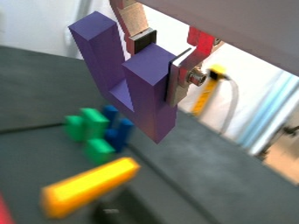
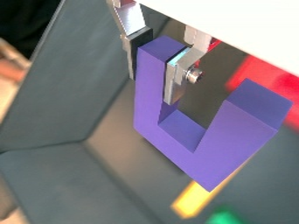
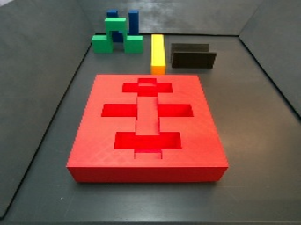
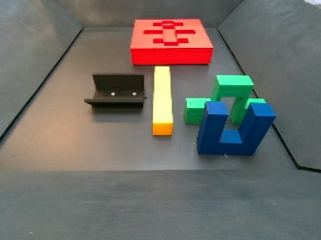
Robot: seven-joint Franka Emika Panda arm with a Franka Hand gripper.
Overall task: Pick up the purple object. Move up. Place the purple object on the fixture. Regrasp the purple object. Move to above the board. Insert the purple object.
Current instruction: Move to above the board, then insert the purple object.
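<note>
In a wrist view the gripper point(image 1: 159, 54) hangs in the air with its flat silver fingers point(image 1: 184, 73) pinched on one prong of the purple object point(image 1: 126, 70), the dark pad pressed to the prong's face; the U-shaped block hangs tilted, its second prong free. Far below it on the dark floor lie the green block point(image 1: 84, 125), a blue block point(image 1: 117, 131) near it, and the yellow bar point(image 1: 90, 188), all blurred. In a wrist view from the opposite side the gripper point(image 2: 156, 54) again clamps a single prong of the purple object point(image 2: 198, 131), one silver plate point(image 2: 177, 77) flat against its inner face; the base and free prong stand clear of the fingers, with a red patch point(image 2: 271, 80) blurred beneath. In a side view the board point(image 3: 147, 123) fills the foreground; at its 12 o'clock stand the yellow bar point(image 3: 157, 53) and, just at the bar's 3 o'clock, the fixture point(image 3: 193, 57), with green point(image 3: 109, 39) and blue point(image 3: 132, 21) blocks at 11 o'clock; neither gripper nor purple object shows. In a side view from the far end the board point(image 4: 172, 42) lies at 12 o'clock, the fixture point(image 4: 119, 91) at the 9 o'clock of the yellow bar point(image 4: 162, 98), the green block point(image 4: 223, 97) and blue block point(image 4: 236, 129) at its 3 to 4 o'clock; the gripper is out of frame.
</note>
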